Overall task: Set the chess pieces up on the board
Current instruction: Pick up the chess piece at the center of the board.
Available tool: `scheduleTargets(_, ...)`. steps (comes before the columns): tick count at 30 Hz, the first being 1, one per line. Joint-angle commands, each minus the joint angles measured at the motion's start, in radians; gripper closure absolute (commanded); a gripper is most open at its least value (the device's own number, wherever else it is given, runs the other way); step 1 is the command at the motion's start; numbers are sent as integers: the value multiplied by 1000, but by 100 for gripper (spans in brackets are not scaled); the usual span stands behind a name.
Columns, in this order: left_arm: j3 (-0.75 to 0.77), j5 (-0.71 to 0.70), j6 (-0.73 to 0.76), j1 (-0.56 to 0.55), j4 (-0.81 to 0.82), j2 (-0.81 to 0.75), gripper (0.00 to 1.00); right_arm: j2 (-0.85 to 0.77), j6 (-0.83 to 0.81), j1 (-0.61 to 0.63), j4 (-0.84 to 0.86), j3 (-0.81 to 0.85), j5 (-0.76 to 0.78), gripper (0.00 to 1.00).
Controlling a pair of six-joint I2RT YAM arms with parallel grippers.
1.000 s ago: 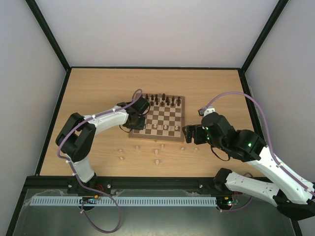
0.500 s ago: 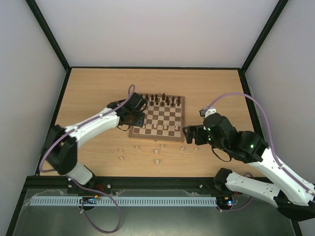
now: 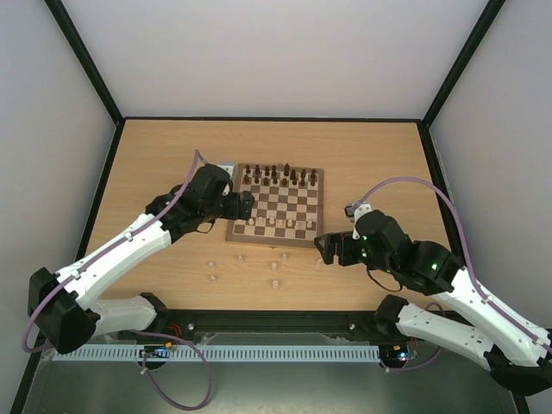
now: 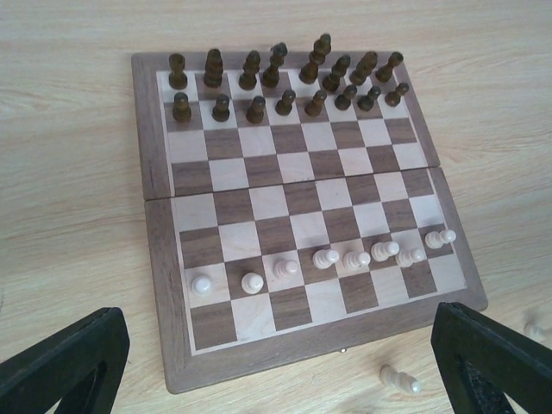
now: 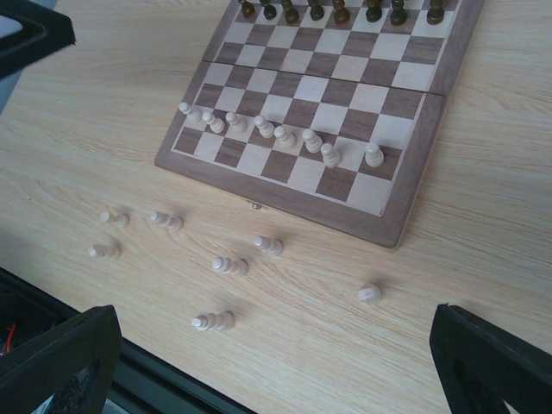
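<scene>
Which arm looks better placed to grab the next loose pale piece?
Right, probably. The right arm's fingers are open close to loose pale pieces on the table in front of the board; the left arm's fingers are at the board's left edge, farther from any.

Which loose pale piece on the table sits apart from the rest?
The stubby piece below the board's right corner in the right wrist view; the other six cluster to its left.

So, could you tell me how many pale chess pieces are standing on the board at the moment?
8. The pale chess pieces stand in a single row across the board, in the second rank from its edge nearest the arms. None seems hidden there.
</scene>
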Motion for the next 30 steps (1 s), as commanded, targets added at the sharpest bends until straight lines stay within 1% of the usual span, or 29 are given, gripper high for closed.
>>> scheduleTargets(1, -21, 21, -10, -2, 36, -1, 1, 13, 11, 3, 26, -5, -8, 1)
scheduleTargets(6, -35, 22, -13, -2, 45, -14, 1, 48, 11, 3, 25, -6, -5, 1)
scheduleTargets(10, -64, 41, -19, -2, 61, -45, 1, 69, 64, 3, 19, -17, 4, 1)
scheduleTargets(18, -120, 93, -18, 0, 99, -103, 1, 95, 186, 4, 17, -102, -1, 1)
scheduleTargets(24, -135, 117, -22, 0, 100, -122, 1, 176, 257, 3, -54, -98, 111, 1)
scheduleTargets(28, -141, 149, -23, -2, 104, -130, 1, 241, 286, 3, -60, -102, 163, 0)
scheduleTargets(30, -144, 158, -23, -2, 108, -144, 1, 267, 295, 3, -58, -113, 175, 7)
